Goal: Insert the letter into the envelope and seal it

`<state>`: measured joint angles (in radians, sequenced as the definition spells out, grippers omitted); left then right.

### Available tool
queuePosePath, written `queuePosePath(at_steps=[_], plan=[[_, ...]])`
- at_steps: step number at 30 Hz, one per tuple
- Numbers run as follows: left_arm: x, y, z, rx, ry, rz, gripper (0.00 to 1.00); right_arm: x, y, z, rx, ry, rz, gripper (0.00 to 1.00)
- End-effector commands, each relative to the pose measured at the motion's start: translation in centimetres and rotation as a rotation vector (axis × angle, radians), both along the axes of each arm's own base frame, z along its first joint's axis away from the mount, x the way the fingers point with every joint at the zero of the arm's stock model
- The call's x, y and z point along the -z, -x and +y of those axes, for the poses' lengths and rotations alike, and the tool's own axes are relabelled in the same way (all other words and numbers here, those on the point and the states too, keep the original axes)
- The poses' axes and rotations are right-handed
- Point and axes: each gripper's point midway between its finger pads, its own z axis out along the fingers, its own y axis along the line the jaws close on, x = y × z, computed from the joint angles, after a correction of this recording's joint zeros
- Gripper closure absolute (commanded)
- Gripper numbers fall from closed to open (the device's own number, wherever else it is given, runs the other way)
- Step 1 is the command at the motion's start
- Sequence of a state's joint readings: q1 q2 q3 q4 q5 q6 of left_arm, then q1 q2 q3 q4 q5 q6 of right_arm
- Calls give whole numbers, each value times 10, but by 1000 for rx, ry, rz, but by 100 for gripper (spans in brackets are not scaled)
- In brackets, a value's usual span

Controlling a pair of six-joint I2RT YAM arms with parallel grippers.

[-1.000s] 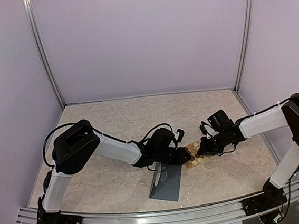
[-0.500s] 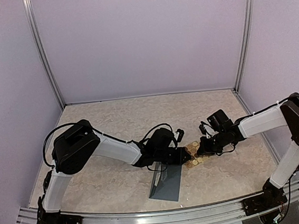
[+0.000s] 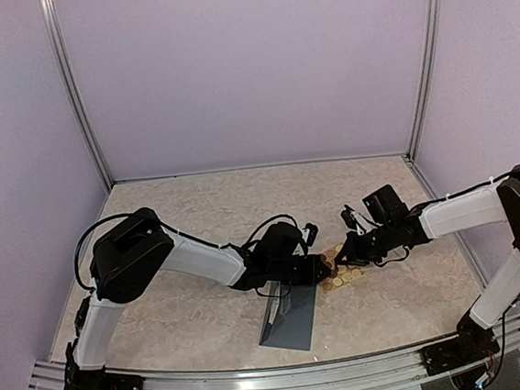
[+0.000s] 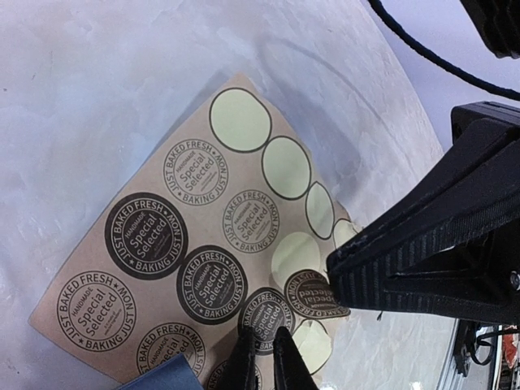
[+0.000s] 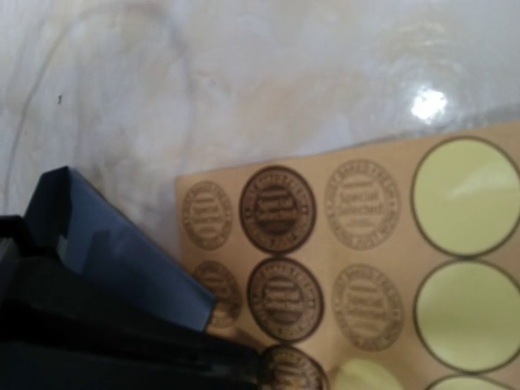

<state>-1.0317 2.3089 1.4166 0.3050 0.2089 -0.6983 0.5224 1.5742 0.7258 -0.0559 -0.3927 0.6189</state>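
Blue envelope [image 3: 296, 325], contents hidden; L jaws near-shut, tips on sticker sheet [image 4: 203, 218]; R jaws shut.

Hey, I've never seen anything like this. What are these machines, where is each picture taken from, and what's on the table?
These are two robot arms, left and right, bolted at the near edge of the table. The wide picture comes from a camera above and behind them; the two close-ups come from cameras on their wrists. On the table lie a blue envelope and a brown sheet of round stickers, some spots bare. Each arm ends in a two-finger pincher, the end effector. The left end effector is nearly shut, its tips on the sheet. The right end effector is shut, its tip at a dark sticker; whether it grips it is unclear. I see no letter.
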Motion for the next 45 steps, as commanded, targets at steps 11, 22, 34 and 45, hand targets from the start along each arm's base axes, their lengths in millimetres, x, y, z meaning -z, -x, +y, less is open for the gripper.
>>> queuePosePath(at_steps=[11,22,34,45], plan=[[-52,-7,7,13,2,-88,79,-65,0,-3,11,-73,-135,100],[-130,16,85,-67,-10,-217,63,-116,16,-2,-26,-179,-245,100],[-76,53,190,-251,-165,-116,70,-125,60,29,-138,-299,-266,100],[-52,73,147,-129,-173,-86,81,-105,94,82,-233,-368,-188,100]])
